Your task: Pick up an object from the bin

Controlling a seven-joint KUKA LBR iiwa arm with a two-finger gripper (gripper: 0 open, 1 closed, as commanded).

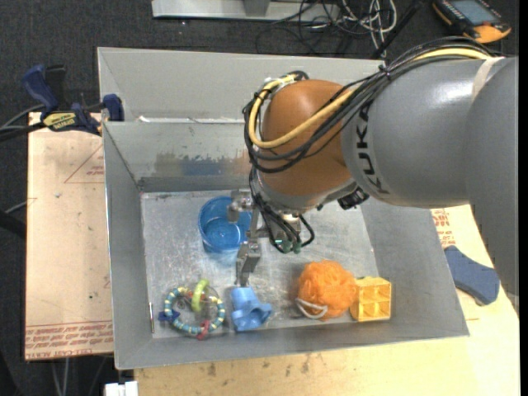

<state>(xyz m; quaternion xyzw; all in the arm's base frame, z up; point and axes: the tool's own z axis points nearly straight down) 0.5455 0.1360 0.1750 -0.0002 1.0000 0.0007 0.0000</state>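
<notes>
The gripper (246, 269) hangs low inside the grey metal bin (124, 221), beneath the arm's rounded orange wrist cover. Whether it is open or closed cannot be told from this angle, and nothing can be seen held in it. Its tip sits between two things: just behind it and to the left stands a translucent blue round cup (219, 226), and just in front of it, near the bin's front wall, lies a small light-blue plastic toy (247, 310) of lumpy shape. Whether the gripper touches either one I cannot tell. Further left of the blue toy lies a ring of many-coloured beads (193, 308). To the right, well apart from the gripper, an orange fuzzy ball (326, 287) rests against a yellow gridded plastic cube (371, 299). All five things lie on the bin floor, so by my reading the pick is not yet made: the arm is down among the things. What is left is to settle on one thing, most likely the cup or the light-blue toy, close on it and lift it clear of the bin.
</notes>
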